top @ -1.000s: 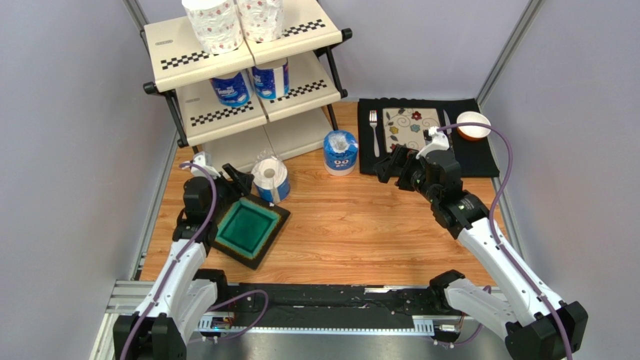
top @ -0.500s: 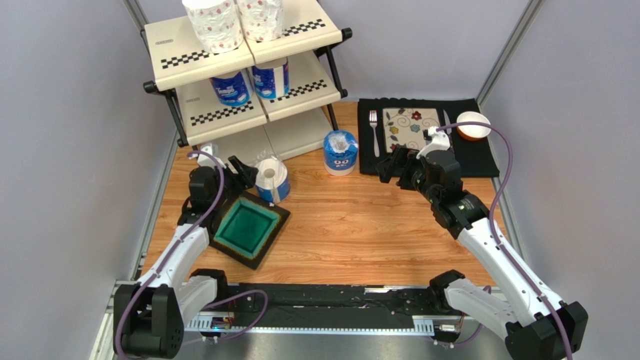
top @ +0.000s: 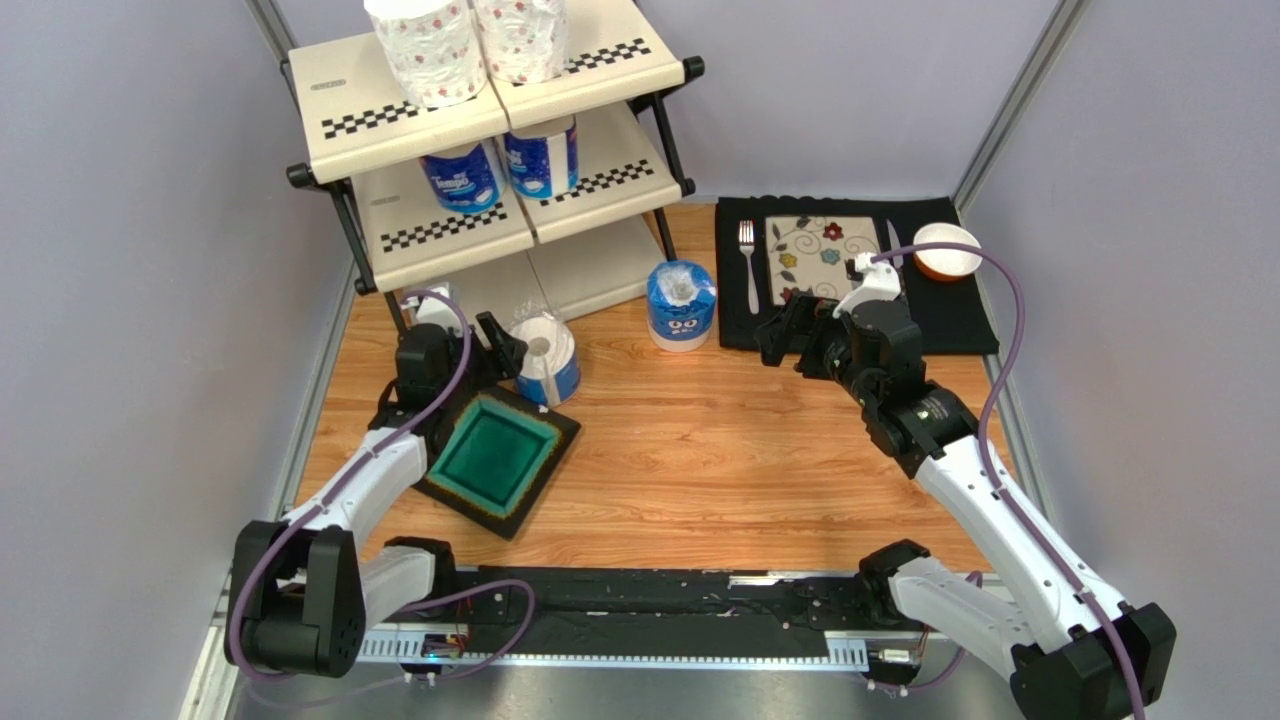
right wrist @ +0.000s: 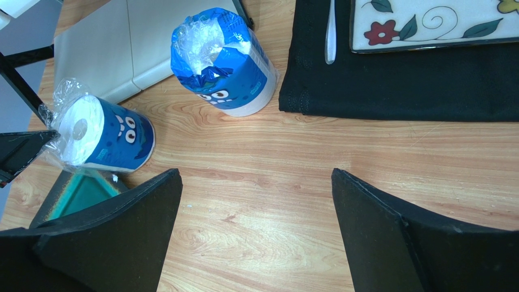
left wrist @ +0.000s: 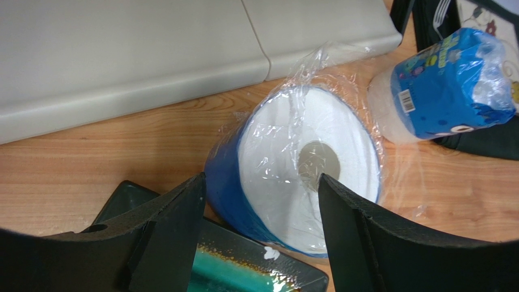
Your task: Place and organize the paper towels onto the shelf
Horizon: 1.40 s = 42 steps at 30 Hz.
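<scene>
Blue-wrapped roll [left wrist: 280,152] stands upright against the green plate [top: 496,458], near the shelf [top: 436,228], just ahead of the left gripper [left wrist: 261,178], whose fingers are parted and hold nothing. The right gripper [right wrist: 256,173] hangs wide open and empty, near a second roll [right wrist: 231,79] standing by the black mat [right wrist: 396,79].

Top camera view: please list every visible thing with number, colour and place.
table: one, wood brown
shelf: one, cream, checkered strips, black frame; far left
patterned rolls: two, white; top tier
blue-wrapped rolls: four, blue-white; two on middle tier, two on table before shelf
green plate: one, teal; near left
black mat: one; far right
flowered plate: one, white; on mat
fork: one, silver; on mat
bowl: one, white inside; mat's far right part
left gripper: open, black; facing a table roll
right gripper: open, black; over mat's near left corner
</scene>
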### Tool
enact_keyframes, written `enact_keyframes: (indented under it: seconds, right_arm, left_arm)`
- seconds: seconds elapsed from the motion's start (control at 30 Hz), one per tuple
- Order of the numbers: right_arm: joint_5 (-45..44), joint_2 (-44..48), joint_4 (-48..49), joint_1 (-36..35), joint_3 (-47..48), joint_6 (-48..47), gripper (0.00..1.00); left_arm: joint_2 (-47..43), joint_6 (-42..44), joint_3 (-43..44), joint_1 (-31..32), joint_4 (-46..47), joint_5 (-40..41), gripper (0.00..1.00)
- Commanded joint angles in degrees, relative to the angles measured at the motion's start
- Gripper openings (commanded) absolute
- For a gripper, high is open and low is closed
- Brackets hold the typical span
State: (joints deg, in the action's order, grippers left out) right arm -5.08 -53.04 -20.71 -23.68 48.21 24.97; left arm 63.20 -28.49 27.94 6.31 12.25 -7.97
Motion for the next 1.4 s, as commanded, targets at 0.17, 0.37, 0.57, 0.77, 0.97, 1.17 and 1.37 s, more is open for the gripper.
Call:
enact_keyframes:
  seconds: [0.17, 0.37, 0.57, 0.77, 0.97, 1.17, 1.37]
  right_arm:
    - [-2.48, 0.92, -0.38, 0.04, 1.19, -2.91, 0.97]
    - [-2.74, 0.83, -0.39, -0.05, 0.75, -3.09, 0.97]
    - [-2.48, 0.21, -0.3, 0.04, 0.93, -3.09, 0.97]
    - [-2.65, -0.05, -0.21, 0.04, 0.75, -3.17, 0.97]
    - [-2.56, 0.04, -0.47, -0.05, 0.75, -3.26, 0.97]
    - [-2.65, -0.05, -0.47, -0.05, 0.66, -3.26, 0.97]
    - [-3.0, 0.3, -0.47, -0.05, 0.31, -3.44, 0.97]
  left_arm:
    - [3.33, 3.71, 2.99, 0.29, 3.48, 1.55, 0.76]
    - [4.65, 3.27, 3.52, 0.29, 4.18, 1.02, 0.76]
    - [5.44, 3.09, 2.82, 0.9, 5.15, 0.59, 0.75]
    - [7.46, 4.14, 3.87, 2.13, 5.06, 0.67, 0.75]
    - [9.31, 6.25, 5.36, 3.36, 3.04, 2.95, 0.7]
    - [10.1, 7.48, 6.5, 4.06, 1.29, 5.24, 0.49]
    - [12.03, 7.92, 7.91, 4.86, -1.09, 6.39, 0.4]
